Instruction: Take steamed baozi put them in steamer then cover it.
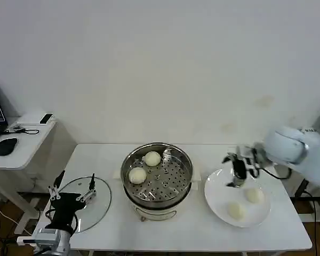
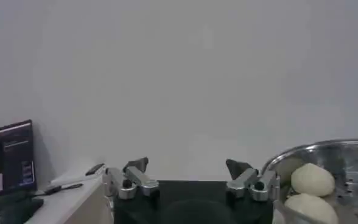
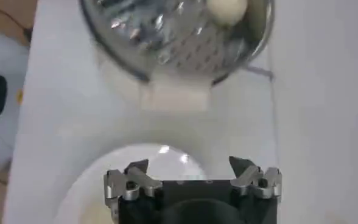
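White plate (image 1: 220, 205) holds two baozi (image 1: 254, 195) beneath the right gripper (image 1: 238, 172), jaws open.

The head camera looks down from above at the whole counter (image 1: 202, 234), with the steamer (image 1: 157, 176) at centre. The left wrist camera sits high, facing the wall, the steamer (image 2: 337, 164) at lower right. The right wrist camera looks straight down, the steamer (image 3: 173, 42) at the top.
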